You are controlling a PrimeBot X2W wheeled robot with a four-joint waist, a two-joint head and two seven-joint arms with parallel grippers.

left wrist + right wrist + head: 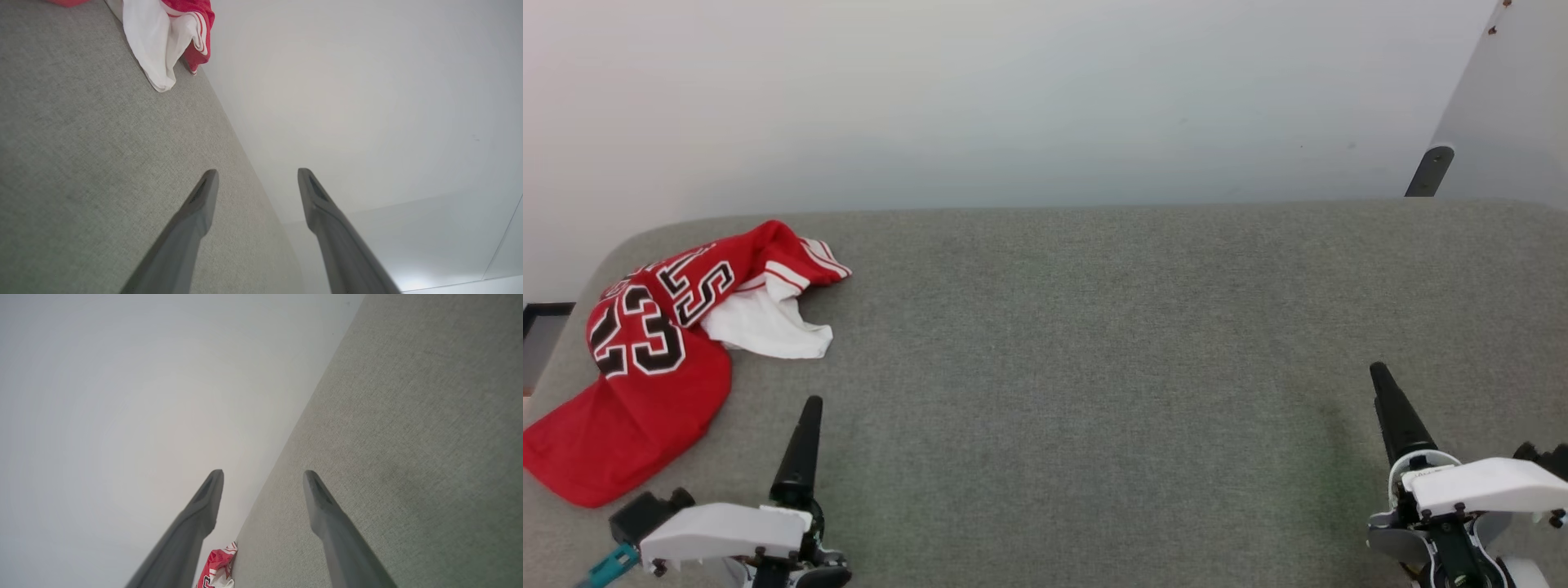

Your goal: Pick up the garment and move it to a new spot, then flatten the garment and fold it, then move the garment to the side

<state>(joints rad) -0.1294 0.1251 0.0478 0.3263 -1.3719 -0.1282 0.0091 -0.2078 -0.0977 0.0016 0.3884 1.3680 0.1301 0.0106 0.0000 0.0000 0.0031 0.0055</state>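
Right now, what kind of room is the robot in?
Probably a plain test room or lab: a grey fabric-covered surface, a bare white wall, and one crumpled red-and-white jersey T-shirt lying on the surface.

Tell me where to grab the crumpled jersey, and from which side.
Grip the bunched white sleeve of the jersey, where the cloth stands up in folds on its side toward the middle of the gray surface. Come down from that side with the open left end effector, the nearer one; the red lower part lies flatter, so it is probably harder to pinch.

grey fabric surface (1094,327), plain white wall (1013,98)
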